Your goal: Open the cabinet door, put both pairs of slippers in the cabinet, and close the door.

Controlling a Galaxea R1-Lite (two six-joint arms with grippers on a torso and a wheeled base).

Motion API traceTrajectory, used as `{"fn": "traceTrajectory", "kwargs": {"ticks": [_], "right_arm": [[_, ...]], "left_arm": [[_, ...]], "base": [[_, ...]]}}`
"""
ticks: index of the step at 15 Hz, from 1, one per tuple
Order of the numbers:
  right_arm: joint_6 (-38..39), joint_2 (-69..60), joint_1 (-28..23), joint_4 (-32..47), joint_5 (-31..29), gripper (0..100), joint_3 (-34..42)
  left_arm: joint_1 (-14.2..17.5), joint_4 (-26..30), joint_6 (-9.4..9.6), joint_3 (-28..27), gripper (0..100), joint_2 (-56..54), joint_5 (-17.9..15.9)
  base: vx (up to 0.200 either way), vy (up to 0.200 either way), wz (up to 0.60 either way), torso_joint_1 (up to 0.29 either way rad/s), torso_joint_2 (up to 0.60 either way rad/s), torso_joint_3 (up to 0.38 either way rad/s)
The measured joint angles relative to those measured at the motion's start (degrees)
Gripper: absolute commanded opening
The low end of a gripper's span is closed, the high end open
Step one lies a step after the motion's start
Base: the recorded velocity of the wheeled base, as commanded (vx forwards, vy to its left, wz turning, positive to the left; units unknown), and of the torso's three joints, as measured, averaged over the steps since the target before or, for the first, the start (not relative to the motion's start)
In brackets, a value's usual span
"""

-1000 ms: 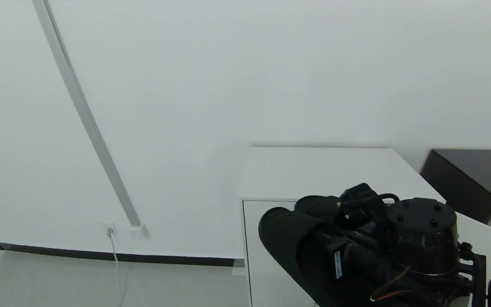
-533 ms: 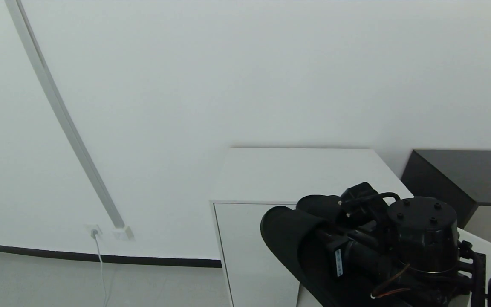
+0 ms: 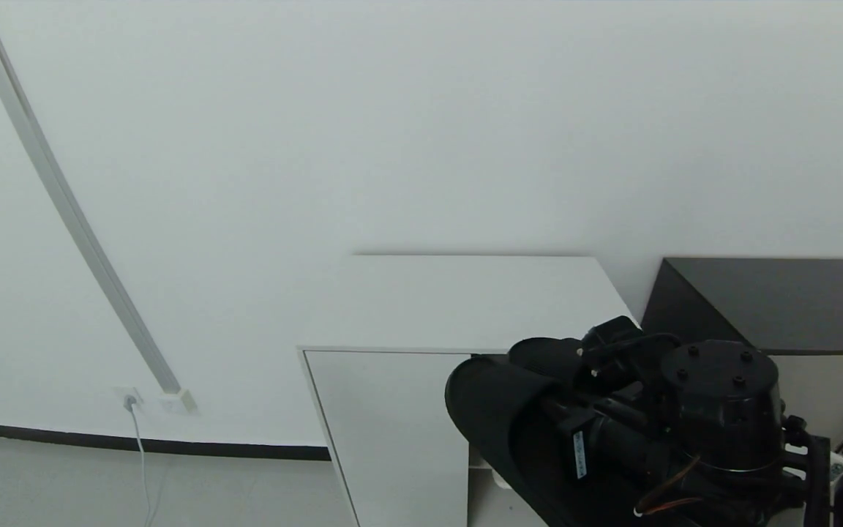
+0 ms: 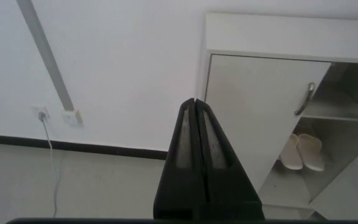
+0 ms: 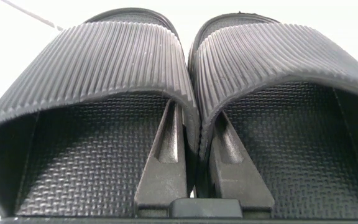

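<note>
The right pincer (image 5: 194,127) is grasping the pair of black slippers (image 5: 104,74). Its 2 fingers (image 5: 163,155) are slid in under the ribbed straps, 1 finger in each slipper, and they press the 2 inner edges together between them. The slippers sit side by side, touching, with their toes pointing away from the pincer.

In the head view the black slippers (image 3: 491,410) are carried in front of the white cabinet (image 3: 465,300). The cabinet's left door (image 3: 385,432) stands shut just to the robot's left of them. A dark cabinet (image 3: 780,300) stands beyond the pincer to the robot's right, beside the white one.

The left pincer (image 4: 195,109) is clenched with nothing in it, its 2 fingers (image 4: 182,146) pressed flat against each other. It hangs well apart from the cabinet (image 4: 278,37), with its tips pointing toward the door (image 4: 253,118). The door's handle (image 4: 304,99) is on the edge next to the opening.

Past the door, farther off than the left pincer's tips, a pair of white slippers (image 4: 303,151) lies inside the cabinet on its lowest level, under a shelf (image 4: 344,113).

On the wall beyond the left pincer are a socket (image 4: 40,114) with a cable (image 4: 53,168) hanging from it and a grey strip (image 4: 45,53) running upward.
</note>
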Motion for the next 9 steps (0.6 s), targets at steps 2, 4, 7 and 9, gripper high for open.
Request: {"fn": "traceTrajectory", "kwargs": {"ticks": [2,4,7,9], "right_arm": [[0.0,0.1,0.0,0.0,0.0,0,0.0],[0.0,0.4,0.2,-0.1,-0.1,0,0.0],[0.0,0.7,0.7,-0.2,-0.1,0,0.4],[0.0,0.8,0.9,-1.1,0.0,0,0.5]], "left_arm": [[0.0,0.0,-0.02,0.0,0,0.0,0.0],[0.0,0.0,0.00,0.0,0,0.0,0.0],[0.0,0.0,0.00,0.0,0,0.0,0.0],[0.0,0.0,0.00,0.0,0,0.0,0.0]], "base": [[0.000,0.000,0.00,0.000,0.00,0.000],[0.000,0.000,-0.30,0.001,0.00,0.001],[0.000,0.000,-0.20,0.001,0.00,0.001],[0.000,0.000,0.00,0.000,0.00,0.000]]}}
